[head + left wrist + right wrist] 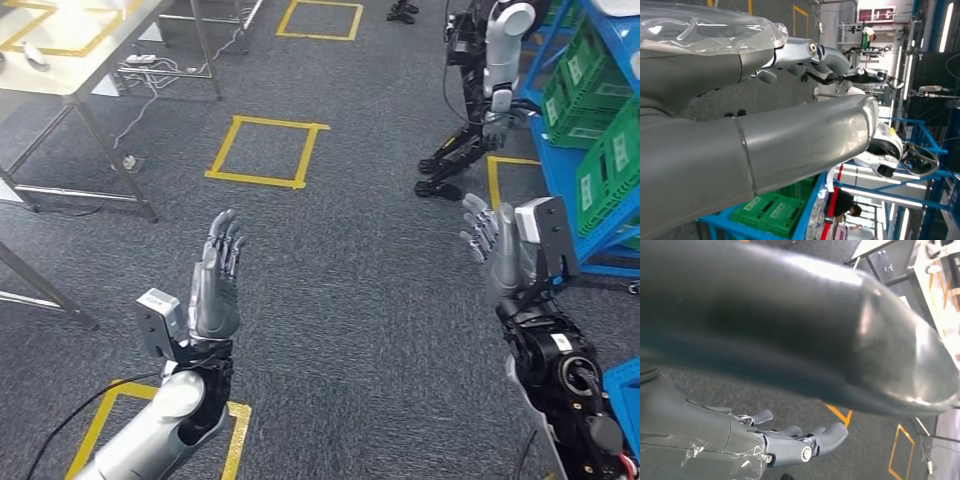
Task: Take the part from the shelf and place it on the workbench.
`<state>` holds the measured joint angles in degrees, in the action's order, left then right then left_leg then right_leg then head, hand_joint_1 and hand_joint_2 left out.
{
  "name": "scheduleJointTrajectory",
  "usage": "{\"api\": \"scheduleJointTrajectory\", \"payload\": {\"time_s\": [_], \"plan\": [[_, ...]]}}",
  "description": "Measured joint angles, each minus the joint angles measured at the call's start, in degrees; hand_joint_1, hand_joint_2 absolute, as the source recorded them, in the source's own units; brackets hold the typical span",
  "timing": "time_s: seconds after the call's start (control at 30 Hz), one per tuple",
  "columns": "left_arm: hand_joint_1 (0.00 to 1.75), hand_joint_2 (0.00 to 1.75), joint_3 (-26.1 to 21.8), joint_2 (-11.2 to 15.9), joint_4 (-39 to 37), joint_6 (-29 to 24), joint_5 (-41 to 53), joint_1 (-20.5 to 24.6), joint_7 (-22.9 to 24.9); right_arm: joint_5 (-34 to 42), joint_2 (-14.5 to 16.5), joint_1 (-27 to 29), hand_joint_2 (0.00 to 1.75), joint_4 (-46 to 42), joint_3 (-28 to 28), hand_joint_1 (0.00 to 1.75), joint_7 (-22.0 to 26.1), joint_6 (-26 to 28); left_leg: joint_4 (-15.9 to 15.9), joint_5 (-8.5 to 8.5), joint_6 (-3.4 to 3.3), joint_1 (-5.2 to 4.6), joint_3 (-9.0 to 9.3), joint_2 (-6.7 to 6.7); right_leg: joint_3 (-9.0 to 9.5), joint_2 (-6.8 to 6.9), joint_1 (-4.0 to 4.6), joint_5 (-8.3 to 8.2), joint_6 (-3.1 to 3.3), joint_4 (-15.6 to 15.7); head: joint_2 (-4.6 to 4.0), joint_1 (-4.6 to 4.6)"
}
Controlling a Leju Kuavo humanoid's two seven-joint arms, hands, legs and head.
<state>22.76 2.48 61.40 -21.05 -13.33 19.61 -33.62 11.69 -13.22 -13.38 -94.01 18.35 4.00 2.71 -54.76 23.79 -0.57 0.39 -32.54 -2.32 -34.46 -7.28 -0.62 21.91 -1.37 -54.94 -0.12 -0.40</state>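
Head view shows left hand [216, 285] and right hand [494, 245] raised, fingers spread, holding nothing. Beyond the right hand stands the blue shelf [562, 170] with green bins [604, 165]; the part itself I cannot make out, so its weight and grip are guesswork.

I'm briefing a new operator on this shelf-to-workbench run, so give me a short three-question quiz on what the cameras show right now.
1. True or false: the left robot hand holds a part.
2. On which side of the head view is the blue shelf with the green crates? A) left B) right C) straight ahead
3. What is taped on the grey carpet in yellow?

Key:
1. False. Both the left robot hand and the right robot hand are raised with fingers spread and nothing in them.
2. B. A metal-legged table is at the upper left, and another robot stands by the shelf.
3. Square outlines.
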Motion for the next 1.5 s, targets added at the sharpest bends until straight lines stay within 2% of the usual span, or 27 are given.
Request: {"api": "scheduleJointTrajectory", "payload": {"time_s": [0.07,0.13,0.2,0.23,0.27,0.33,0.4,0.43,0.5,0.57,0.67,0.7,0.73,0.77,0.8,0.87,0.93,1.0,1.03,1.1,1.17,1.23,1.27,1.3,1.37,1.43,1.5], "plan": [[0.0,0.0,0.0,-0.2,0.0,0.0,0.0,0.1,0.0,0.0,0.0,0.0,0.0,0.0,-0.1,0.0,0.2,-0.1,0.6,-0.25,-0.46,0.19,0.54,1.16,-1.0,2.56,0.09,1.52,-0.59,-2.4,0.01,0.35],[0.0,0.0,0.0,-0.3,0.0,0.0,0.1,0.0,0.0,0.0,-0.1,0.0,0.0,-0.1,-0.1,0.0,0.3,-0.1,0.9,-0.23,-0.73,0.18,0.87,2.34,-4.21,5.73,0.0,5.27,-1.18,-9.6,0.0,1.05],[0.0,0.0,0.0,-0.3,-0.1,0.0,0.1,-0.4,0.1,-0.1,-0.1,0.4,0.0,-0.1,-0.1,0.0,0.3,-0.1,0.9,-0.07,-0.73,0.14,0.97,3.6,-7.59,6.61,-0.43,7.89,-1.75,-16.5,0.01,1.62],[0.0,0.0,0.0,-0.3,-0.1,0.0,0.2,-0.5,0.2,-0.1,-0.1,0.6,0.0,-0.1,-0.2,0.0,0.2,-0.1,0.9,0.06,-0.64,0.15,1.05,4.22,-7.9,6.79,-0.64,7.62,-1.99,-17.1,0.01,1.9],[0.0,0.0,0.0,-0.3,-0.1,0.0,0.3,-0.6,0.3,-0.1,-0.1,0.8,0.0,-0.2,-0.2,0.0,0.2,-0.1,0.8,0.21,-0.49,0.18,1.19,4.81,-6.97,7.07,-0.85,6.27,-2.19,-15.3,0.01,2.18],[0.0,0.0,0.0,-0.4,-0.1,0.0,0.4,-0.7,0.5,-0.1,-0.2,1.0,0.0,-0.6,-0.4,0.0,0.1,0.0,0.7,0.71,0.06,0.12,1.65,5.89,-2.59,9.12,-0.9,2.47,-2.4,-7.0,0.0,2.68],[0.0,0.0,0.0,-0.4,-0.1,0.0,0.4,-0.7,0.6,-0.1,-0.3,1.3,0.0,-1.0,-0.6,0.0,0.0,0.0,0.5,1.15,0.71,-0.16,1.96,6.77,0.32,10.59,-0.54,0.65,-1.72,-1.2,-0.01,2.95],[0.0,0.0,0.0,-0.4,-0.1,-0.1,0.4,-0.7,0.6,-0.1,-0.3,1.4,0.0,-1.1,-0.7,0.0,0.0,0.1,0.5,1.29,0.98,-0.33,2.05,7.2,0.52,10.57,-0.31,0.75,-1.2,-0.5,-0.01,2.88],[0.0,0.0,0.1,-0.4,-0.1,-0.1,0.5,-0.7,0.7,-0.1,-0.4,1.9,0.0,-1.3,-0.8,0.0,-0.1,0.1,0.6,1.58,1.51,-0.27,2.28,7.96,0.41,9.16,-0.22,0.7,-0.13,-0.4,-0.01,2.45],[0.0,0.0,0.1,-0.4,-0.1,-0.1,0.6,-0.8,0.8,0.0,-0.4,2.0,0.0,-1.7,-0.9,0.0,-0.1,0.2,-1.6,3.21,1.99,0.02,1.61,6.45,0.59,8.02,-0.3,0.58,0.73,-0.2,-0.01,1.99],[0.0,0.0,0.1,-0.4,0.0,-0.2,0.7,-1.3,1.3,0.1,-0.5,2.3,0.0,-2.3,-0.9,0.0,-0.6,0.5,-12.9,8.42,2.07,0.14,-4.03,3.05,0.61,6.29,-0.21,0.49,1.56,-0.1,0.0,1.02],[0.0,0.0,0.1,-0.4,0.0,-0.3,0.7,-1.6,1.5,0.1,-0.5,2.5,0.0,-2.5,-0.9,0.0,-0.8,0.7,-16.3,9.31,1.99,0.1,-6.01,2.76,0.59,5.57,-0.08,0.49,1.66,-0.1,0.0,0.7],[0.0,0.0,0.2,-0.3,0.0,-0.4,0.8,-1.8,1.7,0.2,-0.5,2.7,0.0,-2.6,-0.9,0.0,-1.0,0.9,-17.7,9.08,1.82,0.06,-7.13,2.61,0.61,4.82,0.05,0.5,1.72,-0.1,-0.01,0.43],[0.0,0.0,0.2,-0.3,0.1,-0.4,0.8,-1.9,1.8,0.3,-0.6,2.9,0.0,-2.8,-0.9,0.0,-1.2,1.0,-16.6,7.71,1.55,0.02,-7.05,2.46,0.66,4.06,0.16,0.5,1.76,-0.1,-0.01,0.24],[0.0,0.0,0.2,-0.3,0.2,-0.4,0.8,-1.9,1.9,0.3,-0.6,2.9,0.0,-3.0,-0.9,0.0,-1.4,1.1,-13.5,5.55,1.19,-0.03,-5.87,2.1,0.77,3.32,0.23,0.51,1.76,-0.1,-0.01,0.08],[0.0,0.0,0.2,-0.3,0.4,-0.4,0.9,-1.6,2.1,0.3,-0.9,2.9,0.0,-3.3,-1.0,0.0,-1.5,1.1,-5.0,1.52,0.44,-0.14,-2.22,0.02,0.8,2.01,0.29,0.53,1.64,-0.2,0.01,-0.15],[0.0,0.0,0.2,-0.2,0.7,-0.4,0.9,-1.2,2.3,0.3,-1.1,2.9,0.0,-3.6,-1.0,0.0,-1.6,1.1,-0.5,0.23,0.18,-0.32,-0.18,-1.34,0.52,0.81,0.2,0.46,1.17,-0.2,0.01,-0.17],[0.0,0.0,0.3,-0.3,0.8,-0.5,0.9,-0.9,2.4,0.3,-1.3,2.8,0.0,-3.6,-1.0,0.0,-1.6,1.1,0.2,0.25,0.04,-0.37,0.19,-0.51,0.25,-0.21,0.01,0.28,0.47,-0.1,0.0,-0.18],[0.0,0.0,0.3,-0.4,0.8,-0.5,0.8,-0.7,2.4,0.3,-1.4,2.7,0.0,-3.7,-1.0,0.0,-1.6,1.1,0.6,0.09,-0.17,-0.29,0.43,0.07,0.13,0.34,0.01,0.44,0.21,-0.3,0.01,-0.17],[0.0,0.0,0.3,-0.5,0.9,-0.5,0.7,-0.4,2.4,0.3,-1.5,2.2,0.0,-3.6,-1.0,0.0,-1.6,0.9,1.3,-0.23,-0.61,-0.06,0.97,1.4,-1.4,3.32,0.15,2.67,-0.32,-3.8,0.0,0.29],[0.0,0.0,0.3,-0.6,0.9,-0.6,0.5,-0.4,2.2,0.3,-1.6,1.9,0.0,-3.6,-0.9,0.0,-1.5,0.7,1.5,-0.2,-0.82,-0.1,1.17,2.66,-4.89,6.08,-0.05,6.67,-0.92,-11.6,-0.01,0.92],[0.0,0.0,0.3,-0.6,0.9,-0.7,0.3,-0.7,2.1,0.3,-1.6,1.8,0.0,-3.4,-0.7,0.0,-1.5,0.5,1.5,-0.05,-0.7,-0.07,1.23,3.89,-7.41,6.69,-0.59,8.38,-1.54,-17.0,-0.01,1.4],[0.0,0.0,0.3,-0.6,0.9,-0.8,0.1,-0.8,2.1,0.3,-1.6,1.8,0.0,-3.3,-0.7,0.0,-1.5,0.4,1.5,0.06,-0.56,-0.03,1.3,4.46,-7.08,6.94,-0.88,7.58,-1.84,-16.4,-0.01,1.67],[0.0,0.0,0.3,-0.6,0.9,-0.8,0.0,-0.8,2.0,0.4,-1.6,1.7,0.0,-3.2,-0.6,0.0,-1.5,0.4,1.4,0.23,-0.33,0.04,1.44,5.01,-5.53,7.4,-1.14,5.83,-2.11,-13.5,-0.01,1.94],[0.0,0.0,0.3,-0.5,0.9,-0.9,-0.2,-0.9,1.9,0.3,-1.6,1.5,0.0,-3.1,-0.4,0.0,-1.3,0.4,1.1,0.72,0.38,-0.07,1.69,5.9,-1.16,9.48,-1.27,2.3,-2.4,-5.2,-0.01,2.5],[0.0,0.0,0.3,-0.4,0.9,-0.8,-0.3,-0.9,1.7,0.2,-1.6,1.3,0.0,-3.1,-0.1,0.0,-1.2,0.5,0.8,1.1,1.03,-0.39,1.78,6.7,0.82,10.42,-1.04,1.17,-1.7,-1.0,-0.01,2.57],[0.0,0.0,0.3,-0.3,0.8,-0.6,-0.5,-0.9,1.3,0.1,-1.6,1.0,0.0,-2.9,0.2,0.0,-0.9,0.7,0.9,1.25,1.56,-0.35,1.88,7.58,0.65,9.28,-0.77,1.27,-0.53,-0.8,0.0,2.09]]}}
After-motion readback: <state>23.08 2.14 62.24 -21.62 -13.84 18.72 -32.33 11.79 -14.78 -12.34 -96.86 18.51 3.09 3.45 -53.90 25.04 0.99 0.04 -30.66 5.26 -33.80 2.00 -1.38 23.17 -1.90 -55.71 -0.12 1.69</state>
